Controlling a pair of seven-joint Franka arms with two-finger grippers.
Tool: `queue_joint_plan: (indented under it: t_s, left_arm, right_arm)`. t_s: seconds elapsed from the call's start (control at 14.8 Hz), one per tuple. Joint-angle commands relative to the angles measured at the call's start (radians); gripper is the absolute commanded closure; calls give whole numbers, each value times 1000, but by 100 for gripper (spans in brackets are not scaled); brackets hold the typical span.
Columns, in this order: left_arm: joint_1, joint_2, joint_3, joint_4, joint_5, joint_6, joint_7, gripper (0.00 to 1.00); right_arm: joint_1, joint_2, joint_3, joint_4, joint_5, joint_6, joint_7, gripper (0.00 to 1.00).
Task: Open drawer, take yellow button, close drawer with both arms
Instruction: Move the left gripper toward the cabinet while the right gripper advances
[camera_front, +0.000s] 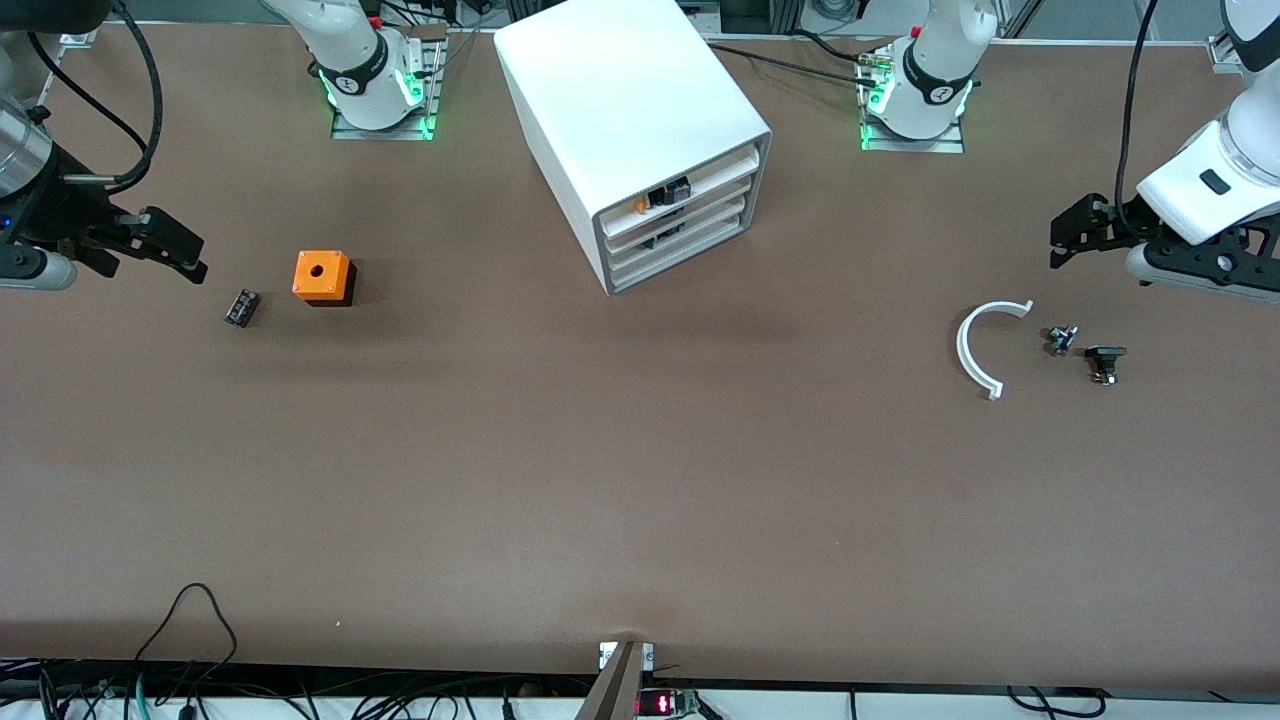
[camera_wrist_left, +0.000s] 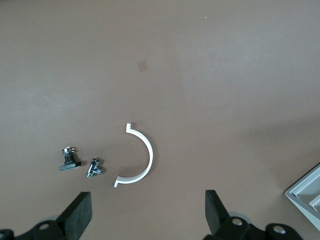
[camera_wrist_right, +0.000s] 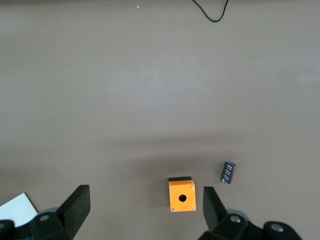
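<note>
The white cabinet (camera_front: 630, 110) stands mid-table between the arm bases. Its uppermost drawer (camera_front: 700, 190) sits in the cabinet, and small parts show above its low front. An orange-yellow cap there looks like the button (camera_front: 640, 206), beside black parts. My left gripper (camera_front: 1062, 240) is open and empty, in the air over the left arm's end of the table; in the left wrist view (camera_wrist_left: 149, 220) its fingers (camera_wrist_left: 80, 212) stand wide apart. My right gripper (camera_front: 185, 257) is open and empty over the right arm's end, also in the right wrist view (camera_wrist_right: 145, 215).
An orange cube with a hole (camera_front: 322, 276) and a small black part (camera_front: 242, 307) lie under the right gripper. A white curved piece (camera_front: 975, 350), a metal fitting (camera_front: 1062, 340) and a black part (camera_front: 1104, 362) lie under the left gripper.
</note>
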Motion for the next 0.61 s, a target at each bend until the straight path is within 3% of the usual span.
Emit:
queue_joint_plan:
  t_s: [0.0,0.54]
  left_arm:
    - [-1,12,5,26,-18,-3,-4,0]
    - [-1,12,5,26,-18,-4,-6,0]
  right_arm:
    - [-8,0,7,25,8,-14,-6,0]
    - [-6,-9,11,33,-3,-69,-9,0]
